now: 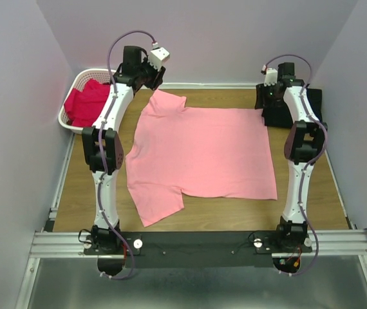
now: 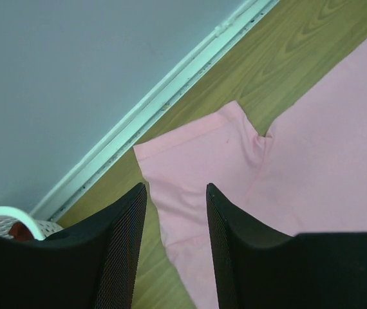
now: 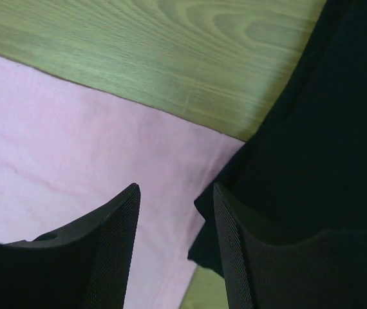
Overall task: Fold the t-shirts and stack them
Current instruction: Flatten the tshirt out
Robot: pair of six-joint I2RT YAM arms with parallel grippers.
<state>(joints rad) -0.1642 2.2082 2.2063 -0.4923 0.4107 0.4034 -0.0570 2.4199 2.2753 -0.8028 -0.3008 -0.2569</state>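
A light salmon-pink t-shirt (image 1: 203, 151) lies spread flat on the wooden table, sleeves at far left and near left. My left gripper (image 1: 150, 82) is open and empty above its far-left sleeve (image 2: 203, 161). My right gripper (image 1: 265, 100) is open and empty over the shirt's far-right corner (image 3: 93, 161), where that corner meets a folded black t-shirt (image 1: 299, 106), also seen in the right wrist view (image 3: 312, 141). Magenta-red t-shirts (image 1: 87, 103) lie heaped in the white basket (image 1: 74, 87) at far left.
The basket's rim (image 2: 3, 215) shows at the lower left of the left wrist view. Grey walls enclose the table on three sides, with a pale strip (image 2: 170, 90) along the back wall's foot. A metal rail (image 1: 203, 241) runs along the near edge.
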